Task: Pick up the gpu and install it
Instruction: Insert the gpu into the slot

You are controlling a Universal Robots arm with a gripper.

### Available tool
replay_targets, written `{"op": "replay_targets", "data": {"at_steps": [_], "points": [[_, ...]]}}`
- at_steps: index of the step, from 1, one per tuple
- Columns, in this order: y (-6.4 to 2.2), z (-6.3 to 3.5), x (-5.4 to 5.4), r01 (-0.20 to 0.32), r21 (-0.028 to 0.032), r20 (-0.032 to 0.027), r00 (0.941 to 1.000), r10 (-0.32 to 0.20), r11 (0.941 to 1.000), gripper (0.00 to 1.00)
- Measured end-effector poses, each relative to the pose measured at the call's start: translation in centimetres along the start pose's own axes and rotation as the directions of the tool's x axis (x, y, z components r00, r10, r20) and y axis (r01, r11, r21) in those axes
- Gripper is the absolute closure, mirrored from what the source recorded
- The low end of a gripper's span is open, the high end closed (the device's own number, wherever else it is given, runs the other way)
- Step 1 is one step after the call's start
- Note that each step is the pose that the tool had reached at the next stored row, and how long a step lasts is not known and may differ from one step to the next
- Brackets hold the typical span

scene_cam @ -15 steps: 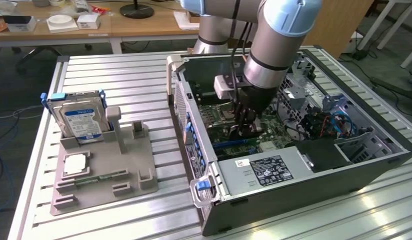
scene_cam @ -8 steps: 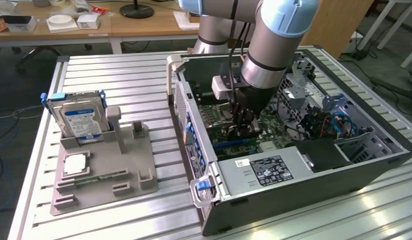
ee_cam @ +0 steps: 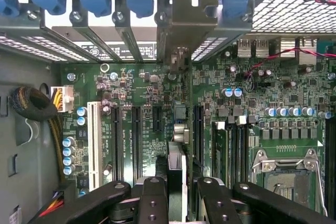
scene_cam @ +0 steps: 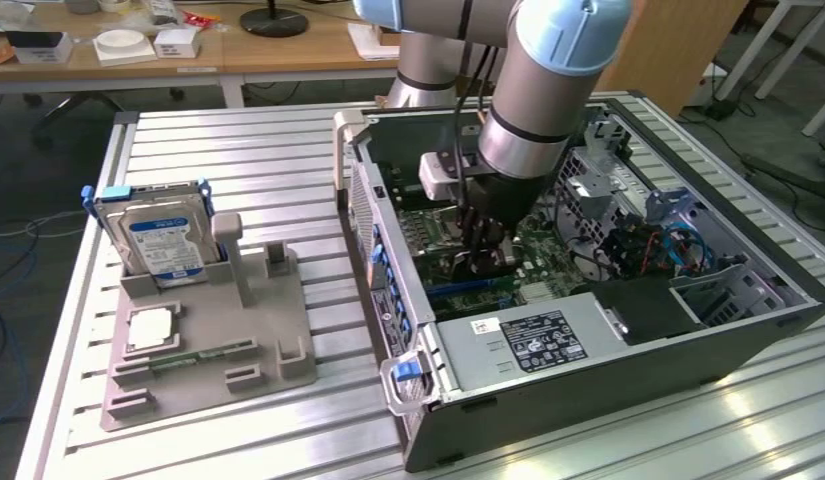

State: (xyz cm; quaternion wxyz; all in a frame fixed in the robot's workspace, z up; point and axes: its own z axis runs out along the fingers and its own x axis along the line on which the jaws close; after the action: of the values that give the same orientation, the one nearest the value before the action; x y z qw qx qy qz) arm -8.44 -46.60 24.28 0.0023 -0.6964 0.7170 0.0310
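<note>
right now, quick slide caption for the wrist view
Fingers hold the gpu edge-on over the motherboard's expansion slots.

Ribbed brushed-metal table (scene_cam: 252, 150); matt grey plastic tray (scene_cam: 205, 375); glossy green motherboard (ee_cam: 157, 85).

Robotics lab / hardware test bench. Slotted aluminium table (scene_cam: 225, 150) carries an open tower PC case (scene_cam: 732, 330) at 3 o'clock with its motherboard (ee_cam: 157, 93) exposed: expansion slots, capacitors, a CPU socket. Grey parts fixture (scene_cam: 199, 350) at 9 o'clock holds a hard drive (scene_cam: 159, 240) upright. Industrial robot arm (scene_cam: 546, 90) reaches down into the case from 12 o'clock. Wooden desks (scene_cam: 292, 50) at the back at 11 o'clock carry small boxes and clutter; loose cables (scene_cam: 12, 300) lie on the floor at 9 o'clock.
</note>
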Motion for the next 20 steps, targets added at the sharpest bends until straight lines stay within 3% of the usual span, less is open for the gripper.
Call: {"op": "replay_targets", "data": {"at_steps": [20], "points": [[0.17,0.5,0.01,0.0,0.0,-0.0001,1.0,0.0,1.0,0.73]]}}
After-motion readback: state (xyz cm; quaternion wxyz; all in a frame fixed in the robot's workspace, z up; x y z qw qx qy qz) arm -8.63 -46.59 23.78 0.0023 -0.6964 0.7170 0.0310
